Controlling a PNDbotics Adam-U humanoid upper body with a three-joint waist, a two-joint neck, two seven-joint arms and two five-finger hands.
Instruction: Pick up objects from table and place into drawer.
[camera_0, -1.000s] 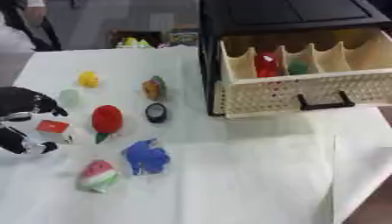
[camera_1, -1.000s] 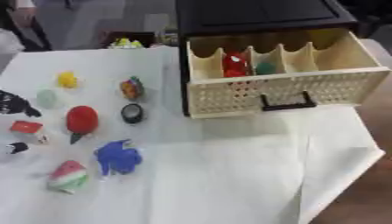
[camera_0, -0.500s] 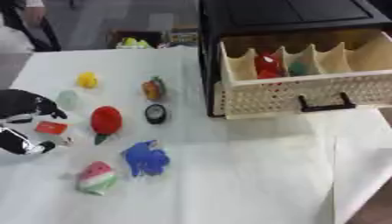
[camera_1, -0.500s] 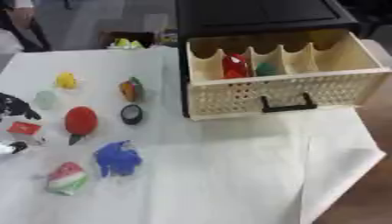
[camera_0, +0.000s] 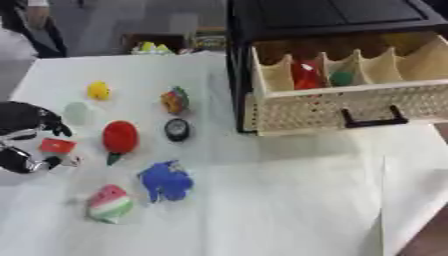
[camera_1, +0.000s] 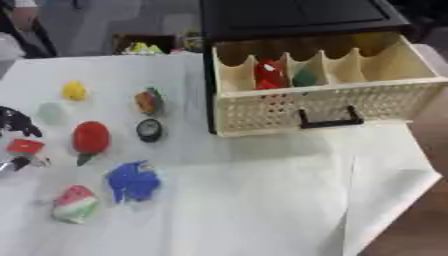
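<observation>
The left hand (camera_0: 24, 137) is open near a small red block (camera_0: 58, 146) on the table. Being so small, it may be slipping out during the long carry to the drawer (camera_0: 350, 100).

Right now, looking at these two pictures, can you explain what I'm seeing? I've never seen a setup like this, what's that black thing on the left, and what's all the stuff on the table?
Both pictures come from a camera pair in a humanoid robot's head, looking down at its table, so they nearly match. The black shape at the left edge is the robot's left hand, with fingers and a thumb, which a person steers. Its fingers look open near a small red piece. The right hand is out of view.

On the white table lie small toys: a yellow one, a pale green one, a red strawberry-like one, a black round one, a multicoloured one, a blue one and a watermelon slice.

The cream drawer stands open; a red item and a green item already sit in its compartments.
</observation>
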